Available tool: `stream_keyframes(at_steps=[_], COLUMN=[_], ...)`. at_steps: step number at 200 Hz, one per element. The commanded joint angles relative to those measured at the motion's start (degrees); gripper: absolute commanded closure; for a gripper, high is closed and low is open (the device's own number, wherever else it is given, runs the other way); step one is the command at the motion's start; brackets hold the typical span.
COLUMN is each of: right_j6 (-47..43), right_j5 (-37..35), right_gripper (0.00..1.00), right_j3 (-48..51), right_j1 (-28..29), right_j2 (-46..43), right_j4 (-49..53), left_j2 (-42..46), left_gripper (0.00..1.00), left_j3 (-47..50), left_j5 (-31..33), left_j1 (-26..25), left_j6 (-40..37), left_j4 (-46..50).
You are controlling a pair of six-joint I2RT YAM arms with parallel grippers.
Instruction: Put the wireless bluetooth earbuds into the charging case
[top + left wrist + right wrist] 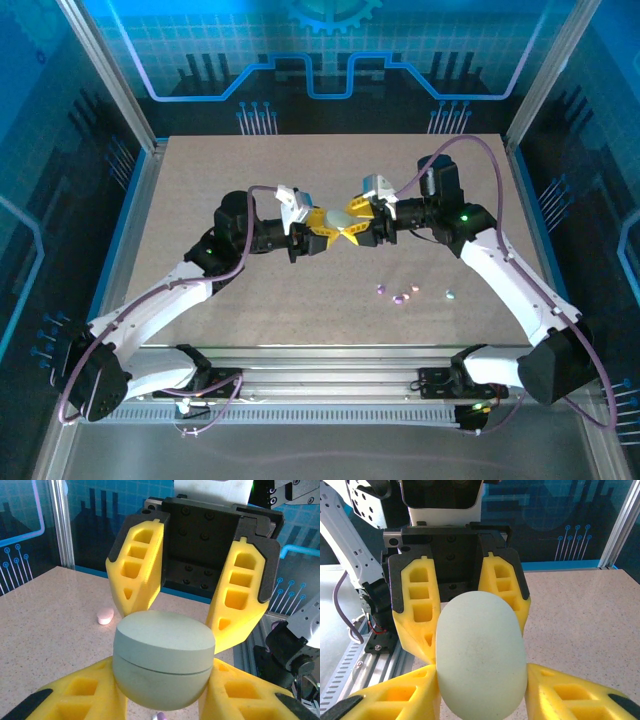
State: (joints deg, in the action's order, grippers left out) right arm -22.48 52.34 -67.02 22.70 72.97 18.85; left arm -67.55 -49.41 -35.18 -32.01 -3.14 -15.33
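Your left gripper [162, 690] clamps the pale mint oval case [481, 650]; your right gripper [481, 692] flanks it, grip unclear. Tiny lilac and pink earbuds [400, 297] lie nearby.

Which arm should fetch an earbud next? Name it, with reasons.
Right. The earbuds lie on the right side of the table, nearer the right claw. Both claws flank the charging case; the left claw looks clamped on it and could hold it alone.

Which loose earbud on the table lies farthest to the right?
The pale mint-white earbud; the lilac and pinkish earbuds cluster to its left.
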Motion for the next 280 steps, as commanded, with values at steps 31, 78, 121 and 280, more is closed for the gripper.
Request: stream_keyframes(at_steps=[31, 78, 121, 280], right_j6=[2.07, 2.88, 3.25, -0.80], right_j5=[-3.86, -2.23, -3.73, -2.48], right_gripper=[0.53, 0.51, 0.50, 0.58], right_j3=[0.49, 0.58, -0.14, -1.36], right_j1=[-1.57, -1.87, -1.86, -1.18], right_j2=[-1.31, -1.41, -0.53, -0.57], right_j4=[-4.68, -5.23, -4.28, -0.85], left_j2=[-0.57, -0.84, -0.81, -1.11], left_gripper=[0.65, 0.65, 0.65, 0.64], left_j3=[-0.36, -0.25, -0.25, -0.22], left_j5=[-3.76, -3.58, -3.58, -3.32], left_j1=[-0.70, -0.73, -0.72, -0.89], left_j6=[-1.72, -2.06, -1.79, -1.43], left_j4=[1.36, 1.52, 0.95, 0.56])
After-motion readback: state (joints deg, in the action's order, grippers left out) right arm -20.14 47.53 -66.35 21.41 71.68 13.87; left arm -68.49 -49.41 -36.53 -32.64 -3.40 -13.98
